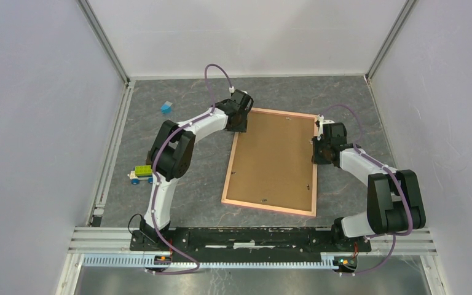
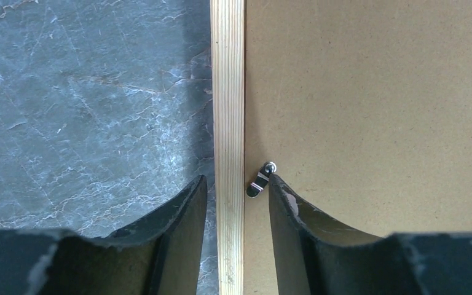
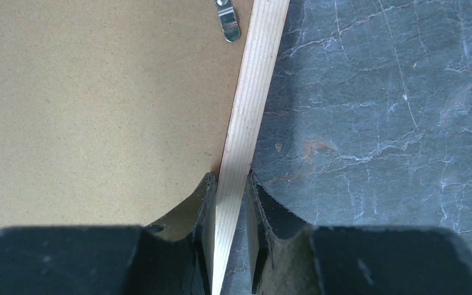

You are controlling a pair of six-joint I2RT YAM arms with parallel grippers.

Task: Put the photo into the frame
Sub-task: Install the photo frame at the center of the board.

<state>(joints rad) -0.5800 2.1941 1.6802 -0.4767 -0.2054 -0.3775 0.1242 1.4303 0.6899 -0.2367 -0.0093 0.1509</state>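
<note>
The frame lies face down on the grey table, its salmon-pink rim around a brown backing board. The photo is hidden. My left gripper is at the rim's far left corner. In the left wrist view it is open and straddles the pale wooden rim without gripping it. Its right fingertip touches a small metal turn clip on the board. My right gripper is at the right rim. In the right wrist view it is shut on the rim, beside the board.
A small blue block lies at the far left. A green and yellow toy car sits by the left arm. White walls enclose the table on three sides. Another metal clip sits on the board by the right rim.
</note>
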